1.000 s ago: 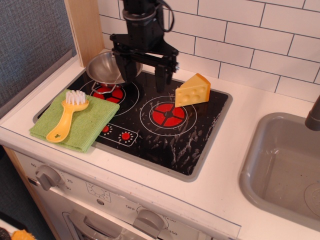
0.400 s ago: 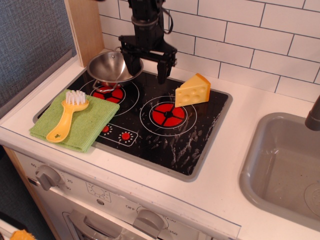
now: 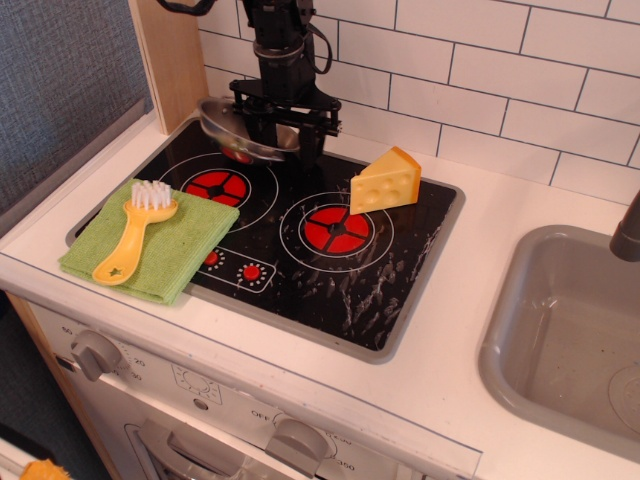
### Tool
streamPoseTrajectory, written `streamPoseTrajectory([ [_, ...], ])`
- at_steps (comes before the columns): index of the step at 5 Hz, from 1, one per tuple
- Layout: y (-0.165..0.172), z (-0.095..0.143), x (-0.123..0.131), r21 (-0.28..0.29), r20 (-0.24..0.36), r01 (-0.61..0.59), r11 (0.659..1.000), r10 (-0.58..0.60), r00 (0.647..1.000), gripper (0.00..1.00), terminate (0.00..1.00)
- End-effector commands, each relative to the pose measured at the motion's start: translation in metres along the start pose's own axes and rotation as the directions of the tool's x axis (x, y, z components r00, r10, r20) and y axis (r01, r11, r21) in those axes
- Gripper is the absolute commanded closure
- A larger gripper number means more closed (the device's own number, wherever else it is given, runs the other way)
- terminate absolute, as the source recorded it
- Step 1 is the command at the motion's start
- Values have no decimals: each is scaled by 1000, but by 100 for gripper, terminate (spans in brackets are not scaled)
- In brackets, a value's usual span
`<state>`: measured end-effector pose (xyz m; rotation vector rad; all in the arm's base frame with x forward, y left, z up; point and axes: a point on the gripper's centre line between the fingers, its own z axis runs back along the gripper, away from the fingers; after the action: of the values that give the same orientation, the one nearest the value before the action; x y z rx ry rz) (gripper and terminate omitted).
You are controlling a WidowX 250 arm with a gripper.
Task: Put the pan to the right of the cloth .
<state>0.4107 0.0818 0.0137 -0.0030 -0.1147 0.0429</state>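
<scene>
The shiny steel pan [image 3: 228,128] hangs tilted above the back left burner [image 3: 211,185] of the black stovetop. My gripper [image 3: 283,140] is shut on the pan's right rim and holds it off the surface. The light green cloth [image 3: 190,238] lies flat at the stove's front left corner, in front of and left of the pan. A yellow brush [image 3: 133,235] lies on the cloth.
A yellow cheese wedge [image 3: 385,182] stands at the back of the right burner [image 3: 338,230]. A wooden post [image 3: 165,55] rises just left of the pan. The tiled wall is close behind. A grey sink basin [image 3: 520,330] is at the far right.
My gripper has moved back and down, closed on the pan's right rim and lifted it. The pan now hangs tilted and the left burner is uncovered.
</scene>
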Motion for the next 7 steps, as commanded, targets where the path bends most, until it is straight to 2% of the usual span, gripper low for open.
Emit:
streamPoseTrajectory([
  [1,9,43,-1,2,102,16,1000,-16,995,100,0],
  [3,7,90,-7,14,207,22,1000,-24,978,100,0],
  [4,-9,108,-10,7,253,68,998,-67,965,100,0],
  [5,-52,124,-29,15,263,172,985,-170,950,100,0],
  [6,-85,118,-58,1,218,227,974,-222,950,100,0],
  [7,-116,111,-78,45,209,327,944,-329,921,100,0],
])
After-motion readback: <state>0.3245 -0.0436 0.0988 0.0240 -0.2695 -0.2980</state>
